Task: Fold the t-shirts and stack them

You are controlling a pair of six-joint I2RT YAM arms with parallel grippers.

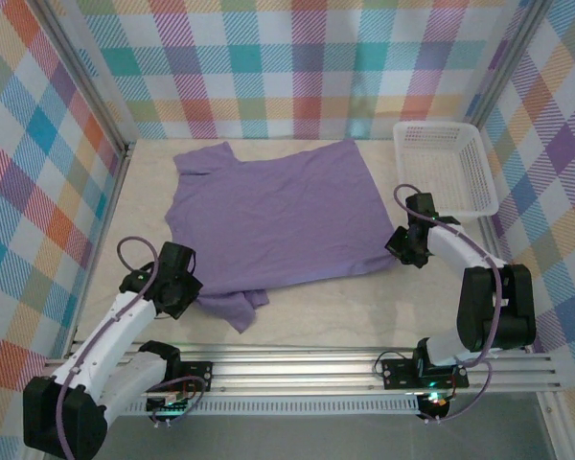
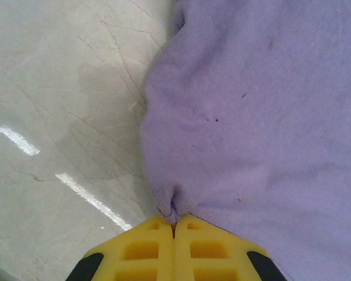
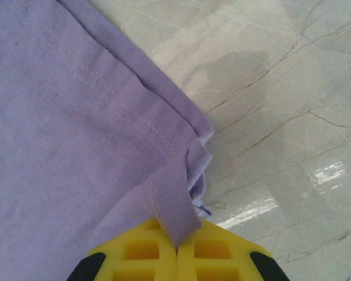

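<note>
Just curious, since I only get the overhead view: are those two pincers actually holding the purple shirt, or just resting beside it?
Observer: The left pincer is shut on a small tuck of the t-shirt at its edge.
Visitor: And the right one?
Observer: The right pincer is shut on a hemmed corner; the stitching shows there.
Visitor: What's underneath, close up?
Observer: A pale table with thin brown veins, like marble.

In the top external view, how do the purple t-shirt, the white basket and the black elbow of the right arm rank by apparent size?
1. t-shirt, clearly largest.
2. white basket.
3. black elbow, smallest, though raised nearer the camera.
</note>
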